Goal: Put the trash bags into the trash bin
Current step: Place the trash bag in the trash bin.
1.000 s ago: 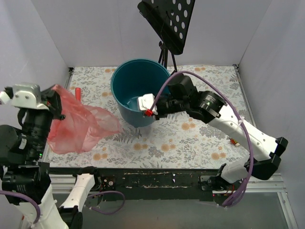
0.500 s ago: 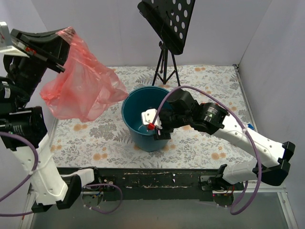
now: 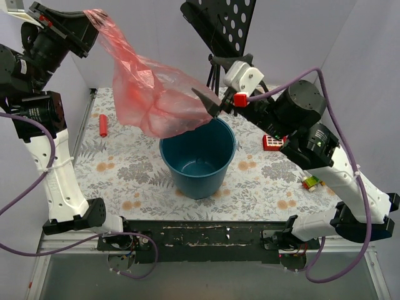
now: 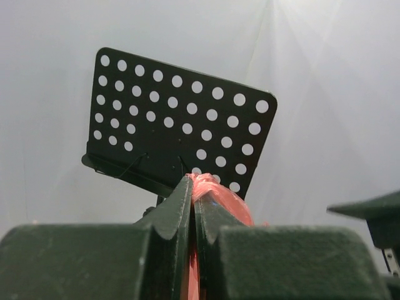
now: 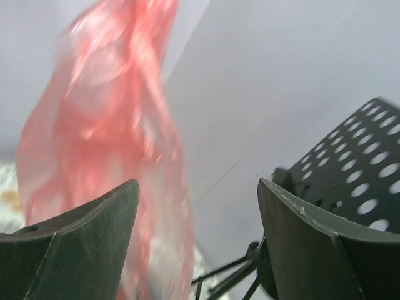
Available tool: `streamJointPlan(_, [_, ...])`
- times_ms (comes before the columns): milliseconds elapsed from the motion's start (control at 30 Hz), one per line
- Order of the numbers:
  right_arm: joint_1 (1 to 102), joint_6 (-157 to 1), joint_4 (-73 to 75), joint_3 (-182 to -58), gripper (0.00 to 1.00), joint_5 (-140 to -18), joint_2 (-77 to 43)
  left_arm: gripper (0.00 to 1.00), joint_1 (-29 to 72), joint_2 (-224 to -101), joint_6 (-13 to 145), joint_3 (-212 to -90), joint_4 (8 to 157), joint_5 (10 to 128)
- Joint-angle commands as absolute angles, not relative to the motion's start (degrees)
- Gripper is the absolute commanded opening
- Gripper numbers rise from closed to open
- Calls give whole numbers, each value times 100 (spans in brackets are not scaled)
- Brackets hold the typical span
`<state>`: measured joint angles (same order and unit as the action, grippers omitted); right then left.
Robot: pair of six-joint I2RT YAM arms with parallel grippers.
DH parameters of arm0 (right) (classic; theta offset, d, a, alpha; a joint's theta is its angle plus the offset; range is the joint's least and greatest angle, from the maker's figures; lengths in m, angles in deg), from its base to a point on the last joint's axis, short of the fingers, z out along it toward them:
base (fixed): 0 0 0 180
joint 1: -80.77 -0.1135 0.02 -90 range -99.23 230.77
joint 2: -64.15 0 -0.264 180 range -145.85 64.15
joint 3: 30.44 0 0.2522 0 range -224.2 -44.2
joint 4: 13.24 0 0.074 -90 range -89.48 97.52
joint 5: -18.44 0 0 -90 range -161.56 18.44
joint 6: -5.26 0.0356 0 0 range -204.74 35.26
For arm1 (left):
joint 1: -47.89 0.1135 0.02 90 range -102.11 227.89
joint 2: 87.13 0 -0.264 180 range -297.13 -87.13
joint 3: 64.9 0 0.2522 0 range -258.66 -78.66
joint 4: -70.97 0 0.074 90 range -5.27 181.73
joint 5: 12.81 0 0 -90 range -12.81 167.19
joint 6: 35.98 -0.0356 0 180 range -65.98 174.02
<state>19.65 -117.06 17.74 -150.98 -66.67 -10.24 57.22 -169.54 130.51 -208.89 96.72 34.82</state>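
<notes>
Left tool pinches one red bag above one teal bin.

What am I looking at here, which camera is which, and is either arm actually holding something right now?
Two robot arms stand at the table's near edge. The wide picture looks down from above and behind them; the other two come from wrist cameras. The left gripper is shut on the red trash bag, raised high, its lower end seemingly above the far rim of the teal trash bin. The right gripper is open, holding nothing. On the floral table lie a red cylinder and a red square toy; a black music stand stands behind.
</notes>
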Motion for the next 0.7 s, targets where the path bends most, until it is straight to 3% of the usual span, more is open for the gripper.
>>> streamJointPlan(0, [1969, -11858, -156, -15493, 84, -6075, -1573, 0, 5756, -16922, 12873, -21216, 9484, 2624])
streamJointPlan(267, [1978, -11561, 200, -15399, 85, -6812, -2207, 0, 5756, -16808, 12943, -21199, 9448, 2419])
streamJointPlan(400, [1995, -11234, 272, -15021, 83, -6375, -2339, 0, 5756, -16764, 12934, -21313, 9422, 2402])
streamJointPlan(467, [2065, -11269, 167, -14845, 78, -6216, -2339, 0, 5748, -16729, 12943, -21313, 9413, 2428])
streamJointPlan(533, [2205, -11112, 140, -14678, 61, -6233, -2252, 0, 5756, -16685, 12934, -21278, 9396, 2524])
streamJointPlan(600, [2346, -10945, 446, -14633, 35, -6399, -2138, 0, 5756, -16623, 12925, -21191, 9343, 2735])
streamJointPlan(633, [2390, -10901, 639, -14598, 13, -6409, -2050, 0, 5756, -16606, 12899, -21112, 9308, 2805])
streamJointPlan(667, [2408, -10874, 772, -14494, 2, -6348, -1927, 0, 5756, -16562, 12873, -21015, 9282, 2849])
